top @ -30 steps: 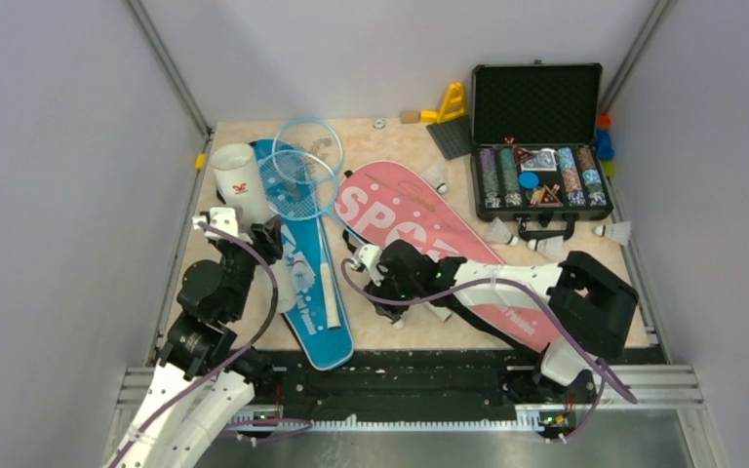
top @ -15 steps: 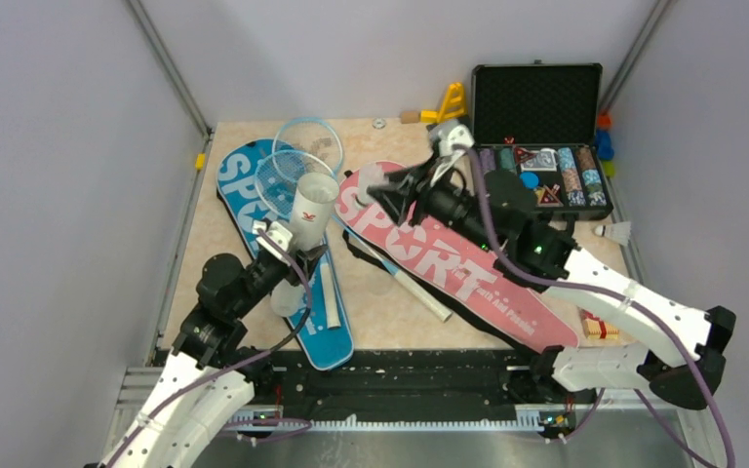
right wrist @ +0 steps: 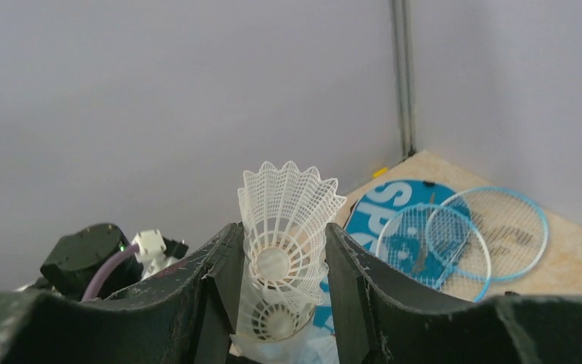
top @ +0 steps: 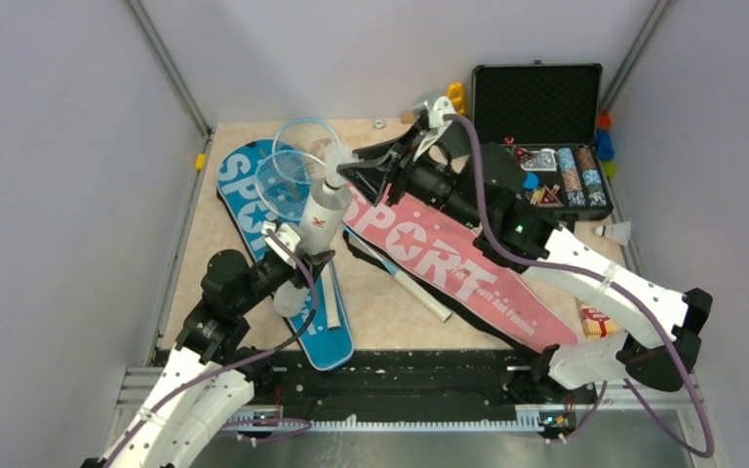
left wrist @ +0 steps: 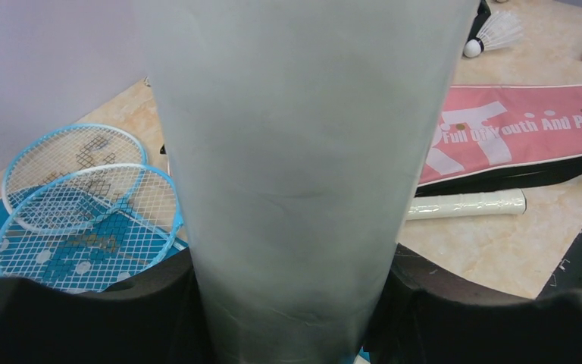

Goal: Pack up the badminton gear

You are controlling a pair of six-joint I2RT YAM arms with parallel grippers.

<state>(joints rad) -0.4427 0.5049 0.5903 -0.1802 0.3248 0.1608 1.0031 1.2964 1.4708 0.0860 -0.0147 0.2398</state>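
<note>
My left gripper (top: 297,255) is shut on the white tube (top: 318,216) and holds it tilted above the blue SPORT cover (top: 244,190). In the left wrist view the tube (left wrist: 295,152) fills the gap between the black fingers (left wrist: 83,318). My right gripper (top: 349,168) is shut on a white shuttlecock (right wrist: 284,220) at the tube's open mouth. A second shuttlecock (right wrist: 276,320) sits inside the tube below it. Two light-blue rackets (top: 297,166) lie on the blue cover. The pink SPORT cover (top: 449,258) lies in the middle under my right arm.
An open black case of poker chips (top: 538,146) stands at the back right, a yellow toy (top: 456,96) beside it. A loose shuttlecock (top: 616,232) lies at the right edge, a small box (top: 597,320) at front right. A white racket handle (top: 419,292) lies beside the pink cover.
My left gripper has carried the tube from the back left to the middle and tilted it. My right arm has swung from the front to the back and brought a shuttlecock to the tube's mouth.
</note>
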